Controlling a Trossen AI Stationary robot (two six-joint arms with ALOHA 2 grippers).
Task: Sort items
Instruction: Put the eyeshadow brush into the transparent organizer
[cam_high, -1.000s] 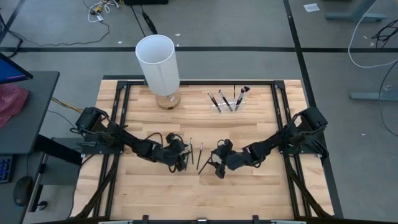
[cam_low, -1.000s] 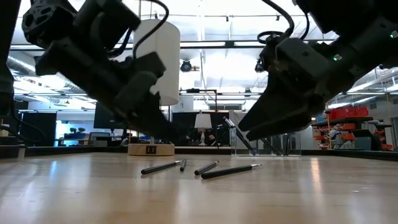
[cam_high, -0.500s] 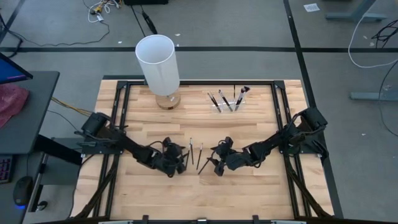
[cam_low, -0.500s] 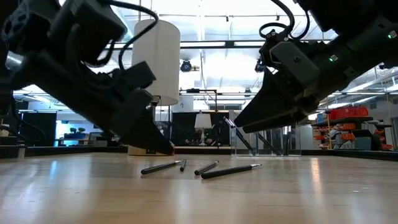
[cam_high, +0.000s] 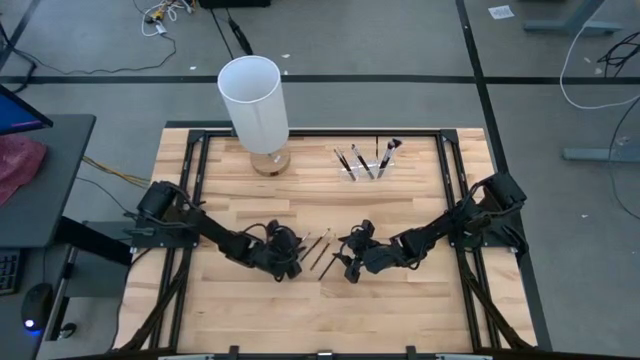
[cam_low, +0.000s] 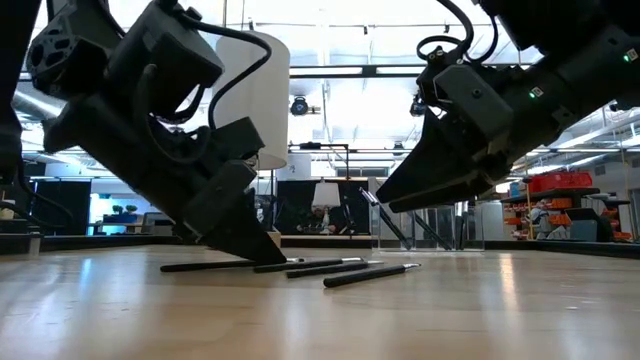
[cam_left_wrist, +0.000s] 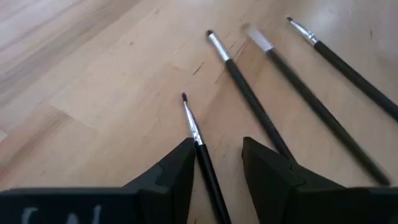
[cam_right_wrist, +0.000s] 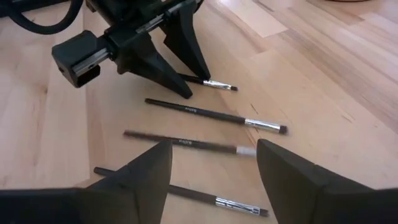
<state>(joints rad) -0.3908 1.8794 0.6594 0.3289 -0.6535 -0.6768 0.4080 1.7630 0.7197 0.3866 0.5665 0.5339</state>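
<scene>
Several thin dark brushes with silver ferrules lie flat on the wooden table (cam_high: 400, 310), between the two grippers (cam_high: 318, 250). My left gripper (cam_left_wrist: 217, 149) is open, low at the table, with one slim brush (cam_left_wrist: 200, 146) between its fingers. The other brushes (cam_left_wrist: 249, 93) lie fanned out beyond it, one of them blurred (cam_right_wrist: 186, 143). My right gripper (cam_right_wrist: 214, 155) is open and hovers just above the table (cam_low: 390, 205), facing the left gripper across the brushes. It touches nothing. My left gripper stands astride the handle (cam_left_wrist: 208, 177) of the slim brush, coming slanting down from the table's left, fingers along the brush. The handle lies close against the inner side of one finger (cam_left_wrist: 177, 168); I cannot tell whether they touch. The brush lies flat on the table.
A tall white cylinder (cam_high: 255, 100) stands on a wooden base at the far left of the table. A small clear holder (cam_high: 365, 165) with a few brushes stands at the far middle. Bare wood lies near the front edge.
My left gripper has come down to the table and edged toward the brushes. The brushes have turned about on the table and now lie slanted and fanned out; one is still moving. My right gripper has kept still.
</scene>
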